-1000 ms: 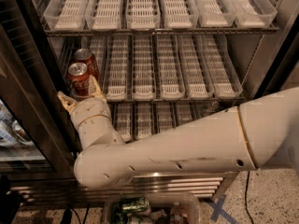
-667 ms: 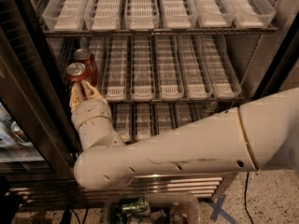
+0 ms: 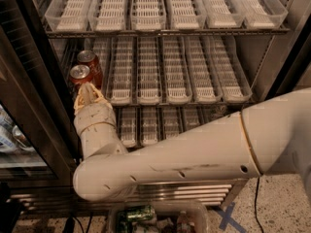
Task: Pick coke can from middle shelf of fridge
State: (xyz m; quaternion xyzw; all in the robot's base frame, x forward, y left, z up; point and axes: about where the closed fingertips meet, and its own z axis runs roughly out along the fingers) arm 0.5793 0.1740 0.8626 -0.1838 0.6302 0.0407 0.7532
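Note:
Two red coke cans stand in the leftmost tray of the middle shelf [image 3: 194,81] of the fridge [image 3: 34,91]: a front can [image 3: 78,74] and one behind it [image 3: 89,59], both with silver tops. My gripper [image 3: 88,92] is at the shelf's front left edge, pointing up into the fridge. Its tip is just below and in front of the front can and covers the can's lower part. My white arm [image 3: 194,154] crosses the lower half of the view and hides part of the bottom shelf.
The upper shelf [image 3: 146,8] holds a row of empty clear trays, as do the other middle-shelf lanes. The open glass door [image 3: 12,135] is at the left. A bin with cans [image 3: 146,215] sits on the floor below, beside a blue tape cross [image 3: 226,217].
My gripper has barely moved and is still just below the front coke can. The cans have not moved.

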